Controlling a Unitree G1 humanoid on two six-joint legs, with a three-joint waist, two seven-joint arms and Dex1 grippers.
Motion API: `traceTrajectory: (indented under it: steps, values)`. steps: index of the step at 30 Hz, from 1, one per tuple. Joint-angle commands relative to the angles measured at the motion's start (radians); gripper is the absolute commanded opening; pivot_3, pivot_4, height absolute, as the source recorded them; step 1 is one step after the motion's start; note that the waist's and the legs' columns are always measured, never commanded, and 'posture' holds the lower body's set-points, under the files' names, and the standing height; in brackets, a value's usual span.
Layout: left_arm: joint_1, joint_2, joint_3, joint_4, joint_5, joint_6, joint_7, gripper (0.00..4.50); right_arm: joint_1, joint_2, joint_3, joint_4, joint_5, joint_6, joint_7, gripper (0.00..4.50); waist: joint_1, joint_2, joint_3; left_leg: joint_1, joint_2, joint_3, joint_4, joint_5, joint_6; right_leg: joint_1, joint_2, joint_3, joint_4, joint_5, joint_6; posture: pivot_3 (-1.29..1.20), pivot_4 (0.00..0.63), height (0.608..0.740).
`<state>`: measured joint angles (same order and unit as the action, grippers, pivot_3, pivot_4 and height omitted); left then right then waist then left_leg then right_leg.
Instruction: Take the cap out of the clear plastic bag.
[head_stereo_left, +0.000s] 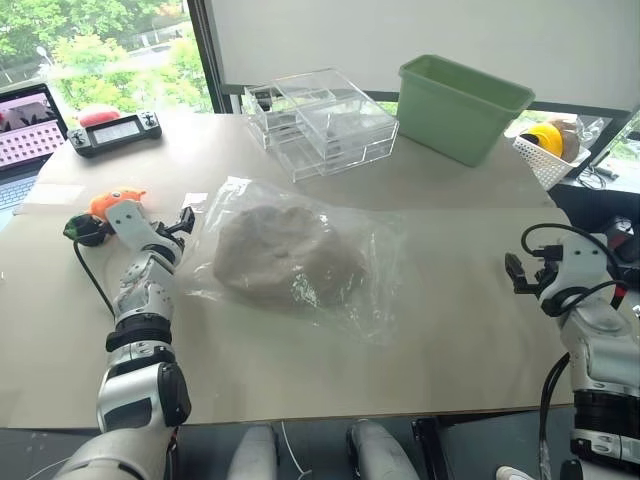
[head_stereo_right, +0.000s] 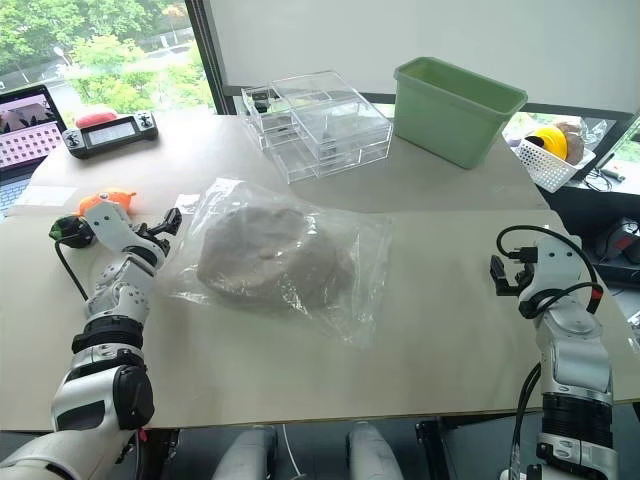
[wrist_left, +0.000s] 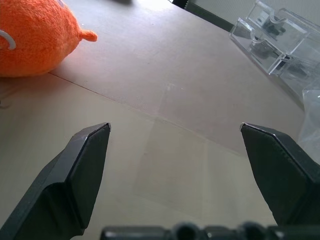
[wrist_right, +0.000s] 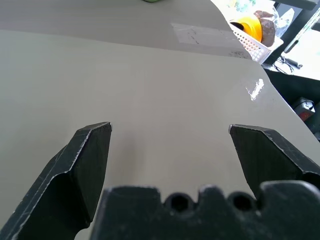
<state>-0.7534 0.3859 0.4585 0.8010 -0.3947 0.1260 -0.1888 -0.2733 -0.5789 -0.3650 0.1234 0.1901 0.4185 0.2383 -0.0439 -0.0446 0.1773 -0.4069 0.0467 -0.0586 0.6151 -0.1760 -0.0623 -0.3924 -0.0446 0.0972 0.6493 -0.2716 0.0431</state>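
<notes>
The cap (head_stereo_left: 280, 255), a beige-grey fabric mound, lies inside the clear plastic bag (head_stereo_left: 375, 275) in the middle of the table. The bag is crinkled and lies flat around it, with loose film spreading to the right. My left gripper (head_stereo_left: 182, 222) hovers just left of the bag's left edge, open and empty; its two black fingers (wrist_left: 85, 165) stand wide apart over bare table, and a sliver of the bag (wrist_left: 312, 117) shows beside them. My right gripper (head_stereo_left: 516, 272) is at the table's right edge, well clear of the bag, also open with nothing between its fingers (wrist_right: 85, 160).
An orange plush toy (head_stereo_left: 115, 203) sits just behind my left gripper. Clear acrylic drawer boxes (head_stereo_left: 325, 125) and a green bin (head_stereo_left: 460, 105) stand at the back. A white basket (head_stereo_left: 545, 155) is at the back right, a black controller (head_stereo_left: 115, 132) and a laptop (head_stereo_left: 25, 135) at the back left.
</notes>
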Motion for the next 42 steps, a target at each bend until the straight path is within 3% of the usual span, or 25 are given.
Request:
traceTrajectory:
  steps: [1, 4, 8, 11, 16, 18, 23, 28, 35, 38, 42]
  values:
    - [-0.038, 0.012, -0.029, -0.06, 0.008, -0.069, -0.071, 4.47, 0.01, -0.025, -0.022, -0.11, 0.019, 0.032, 0.017, 4.5, 0.0, 0.0, 0.0, 0.0, 0.0, 0.0, 0.0, 0.0, 0.0, 0.0, 0.0, 0.0, 0.0, 0.0, 0.0, 0.0, 0.15, 0.735]
    - [-0.06, 0.043, -0.118, -0.223, 0.011, -0.117, -0.27, 4.47, 0.063, -0.093, -0.026, -0.308, 0.113, 0.131, 0.145, 4.5, 0.004, 0.001, 0.001, -0.003, 0.0, 0.0, 0.0, 0.0, 0.0, -0.003, 0.0, 0.0, 0.0, 0.0, 0.0, 0.0, 0.15, 0.735]
    - [-0.03, 0.119, -0.2, -0.437, 0.02, -0.087, -0.415, 4.47, 0.122, -0.165, -0.072, -0.487, 0.3, 0.27, 0.305, 4.5, 0.002, 0.002, 0.001, -0.009, 0.0, -0.001, 0.001, 0.0, -0.001, -0.006, 0.0, -0.001, 0.0, 0.0, 0.0, 0.0, 0.15, 0.735]
    - [0.002, 0.173, -0.257, -0.58, -0.026, -0.013, -0.546, 4.47, 0.127, -0.233, -0.11, -0.61, 0.529, 0.403, 0.438, 4.5, -0.003, 0.003, 0.001, -0.006, 0.0, -0.001, 0.001, 0.0, 0.0, -0.004, 0.0, 0.0, 0.0, 0.0, 0.0, 0.0, 0.15, 0.735]
    - [0.131, 0.305, -0.352, -0.798, -0.106, 0.133, -0.81, 4.47, 0.12, -0.315, -0.132, -0.731, 0.878, 0.521, 0.601, 4.5, -0.005, 0.005, 0.001, 0.002, 0.001, 0.0, 0.001, 0.0, 0.0, 0.003, 0.001, 0.0, 0.0, -0.004, 0.007, 0.0, 0.15, 0.735]
    - [0.244, 0.38, -0.402, -0.832, -0.058, 0.065, -0.939, 4.47, 0.104, -0.325, -0.092, -0.768, 0.938, 0.527, 0.612, 4.5, -0.008, 0.005, 0.001, 0.002, 0.002, 0.0, 0.001, 0.0, 0.0, 0.003, 0.001, 0.0, -0.001, -0.004, 0.007, 0.0, 0.15, 0.735]
    - [0.353, 0.464, -0.458, -0.776, 0.057, -0.124, -1.069, 4.47, 0.074, -0.319, 0.035, -0.786, 0.834, 0.492, 0.527, 4.5, -0.006, 0.004, 0.002, 0.001, 0.002, 0.0, 0.0, 0.0, 0.0, 0.001, 0.001, 0.0, -0.001, -0.004, 0.006, 0.0, 0.15, 0.735]
    - [0.382, 0.475, -0.494, -0.717, 0.165, -0.278, -1.087, 4.47, 0.102, -0.3, 0.052, -0.766, 0.783, 0.46, 0.496, 4.5, 0.02, 0.004, 0.002, -0.003, 0.002, 0.001, 0.002, 0.0, 0.0, -0.002, 0.001, 0.0, -0.002, -0.005, 0.006, 0.0, 0.15, 0.735]
    - [0.322, 0.431, -0.582, -0.534, 0.377, -0.51, -0.991, 4.47, 0.194, -0.305, 0.087, -0.81, 0.713, 0.428, 0.498, 4.5, 0.028, 0.004, 0.002, -0.005, 0.002, 0.001, 0.002, -0.001, 0.002, -0.003, 0.001, 0.0, -0.002, -0.004, 0.005, 0.0, 0.15, 0.735]
    - [0.263, 0.37, -0.616, -0.469, 0.445, -0.511, -0.906, 4.47, 0.239, -0.301, 0.103, -0.791, 0.574, 0.357, 0.454, 4.5, 0.032, 0.004, 0.002, -0.004, 0.002, 0.001, 0.003, -0.001, 0.002, -0.002, 0.001, -0.001, -0.001, -0.004, 0.006, 0.0, 0.15, 0.735]
    - [0.195, 0.313, -0.639, -0.406, 0.479, -0.519, -0.865, 4.47, 0.298, -0.282, 0.079, -0.803, 0.536, 0.316, 0.456, 4.5, 0.031, 0.004, 0.002, -0.004, 0.002, 0.001, 0.007, -0.001, 0.002, -0.001, 0.001, -0.001, -0.001, -0.005, 0.007, 0.0, 0.15, 0.735]
